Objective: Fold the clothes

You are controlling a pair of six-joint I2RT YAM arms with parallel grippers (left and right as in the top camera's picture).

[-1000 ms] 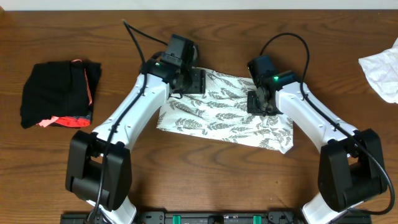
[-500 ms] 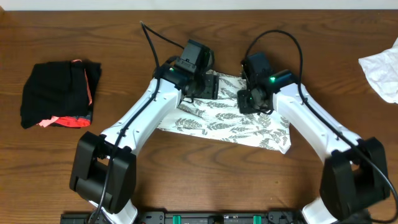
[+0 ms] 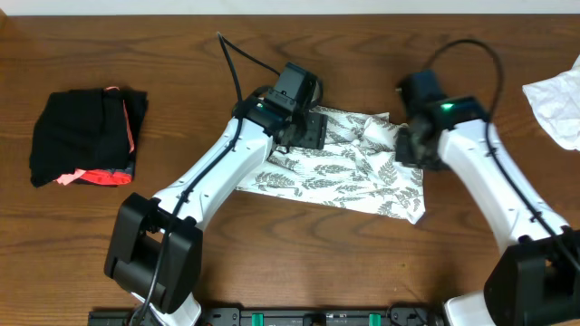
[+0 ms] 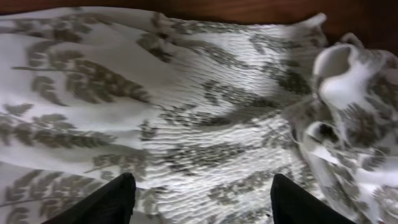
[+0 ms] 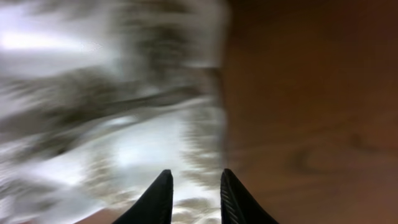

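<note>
While wide apart over the dress (image 4: 186, 118), left tool (image 4: 200, 190) empty; right tool (image 5: 195, 180) narrow, hold unclear.

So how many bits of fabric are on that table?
3: fern-print dress in the middle, black bundle with coral trim far left (maybe several garments), white cloth cut off at right edge.

The fern-print dress (image 3: 344, 172) is lying spread and rumpled on the brown counter (image 3: 272, 263), with a fold rising near its top edge. The left arm (image 3: 213, 167) is reaching over the dress's upper left part. The right arm (image 3: 494, 177) is hovering at its upper right edge. A black bundle with coral trim (image 3: 86, 136) is sitting well apart at the left, and a white cloth (image 3: 557, 104) is lying at the counter's right edge.
</note>
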